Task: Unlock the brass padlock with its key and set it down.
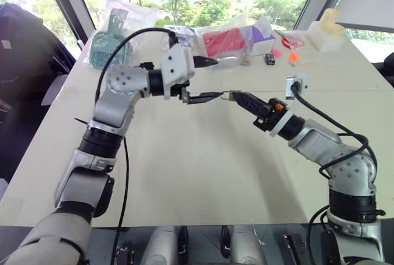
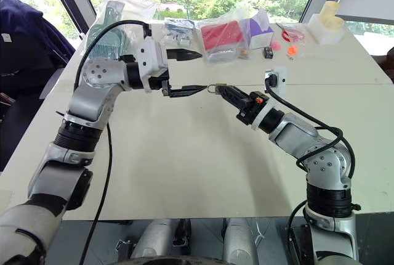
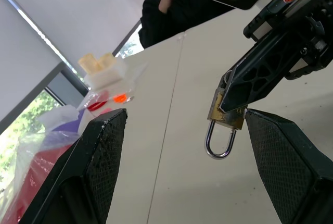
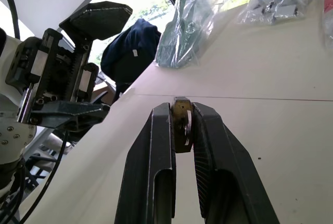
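The right end effector (image 1: 237,97), two black tapered fingers on a silver arm, is pinched on the small yellow-brass padlock (image 4: 181,122), held above the pale tabletop (image 1: 203,172) near the centre of the head views. In the right wrist view the brass block sits clamped between the two fingertips; in the left wrist view its thin silvery shackle loop (image 3: 219,141) stands closed and sticks out past the fingers. The key cannot be made out.

Just beside it, at about 9 o'clock from the padlock in the head views, the left end effector (image 1: 212,79) points level toward the right one. Its two black fingers are spread wide, one finger (image 1: 205,62) well above the other (image 1: 205,97), and nothing lies between them. The lower fingertip is near the padlock, but contact cannot be judged.

Further out, toward 12 o'clock, the far edge of the tabletop carries a row of goods: a clear bag with a teal object (image 1: 109,43), a clear bag holding a red box (image 1: 225,41), a purple and white carton (image 1: 261,37), a small black object (image 1: 269,59), small orange and pink pieces (image 1: 290,52), and a cream plastic part (image 1: 326,29) at about 1 o'clock. The right arm's white wrist camera (image 1: 296,85), with a black cable plugged in, sits at about 3 o'clock from the padlock. A person in dark clothing (image 3: 177,5) sits past the tabletop's edge in the left wrist view.
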You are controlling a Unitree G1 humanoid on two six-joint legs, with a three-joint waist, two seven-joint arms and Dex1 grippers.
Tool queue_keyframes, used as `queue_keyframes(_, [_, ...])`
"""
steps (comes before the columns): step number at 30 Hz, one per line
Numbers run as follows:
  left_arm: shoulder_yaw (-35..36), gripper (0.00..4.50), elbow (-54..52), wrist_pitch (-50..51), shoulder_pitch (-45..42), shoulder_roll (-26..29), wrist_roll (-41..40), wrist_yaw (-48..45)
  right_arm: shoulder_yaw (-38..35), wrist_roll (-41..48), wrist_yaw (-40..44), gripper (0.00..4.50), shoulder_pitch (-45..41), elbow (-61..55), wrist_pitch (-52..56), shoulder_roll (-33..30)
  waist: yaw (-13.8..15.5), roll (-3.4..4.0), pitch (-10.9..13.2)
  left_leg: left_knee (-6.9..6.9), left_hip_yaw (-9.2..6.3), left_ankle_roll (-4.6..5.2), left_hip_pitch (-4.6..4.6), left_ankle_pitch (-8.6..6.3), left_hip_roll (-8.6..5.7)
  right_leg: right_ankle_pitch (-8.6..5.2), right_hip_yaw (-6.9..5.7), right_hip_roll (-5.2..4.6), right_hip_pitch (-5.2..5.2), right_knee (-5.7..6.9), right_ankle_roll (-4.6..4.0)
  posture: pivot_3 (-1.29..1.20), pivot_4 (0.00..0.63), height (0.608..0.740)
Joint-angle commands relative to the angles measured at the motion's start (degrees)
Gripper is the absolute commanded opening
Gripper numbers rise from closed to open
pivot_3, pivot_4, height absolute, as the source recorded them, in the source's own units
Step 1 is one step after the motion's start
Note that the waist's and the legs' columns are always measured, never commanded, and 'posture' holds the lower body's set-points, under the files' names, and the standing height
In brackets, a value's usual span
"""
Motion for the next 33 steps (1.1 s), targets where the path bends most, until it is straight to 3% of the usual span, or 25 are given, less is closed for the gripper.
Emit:
queue_keyframes(1, [-0.06,3.72,1.44,-2.67,-0.64,-0.78,1.33,-0.26,-1.79,2.03,-0.14,0.00,-1.28,-2.58,-0.67,0.24,-0.02,0.00,0.00,0.00,0.00,0.00,0.00,0.00,0.00,0.00,0.00,0.00,0.00,0.00,0.00,0.00,0.150,0.735])
queue_keyframes(23, [0.68,3.72,20.83,-16.31,-8.13,-5.67,7.12,2.89,0.88,5.07,-1.46,0.00,0.40,-6.16,-0.08,1.80,0.05,0.00,0.00,0.00,-0.01,0.28,-0.01,-0.17,0.00,0.01,0.00,-0.03,-0.02,0.00,-0.01,0.00,0.150,0.735])
queue_keyframes(33, [0.62,3.72,20.53,-16.29,-7.47,-6.16,7.47,3.71,0.96,5.22,-2.23,0.00,0.93,-6.23,-0.24,2.04,0.00,0.00,0.00,0.00,-0.01,0.29,-0.01,-0.17,0.00,0.01,0.00,-0.03,-0.03,0.00,0.00,0.00,0.150,0.735])
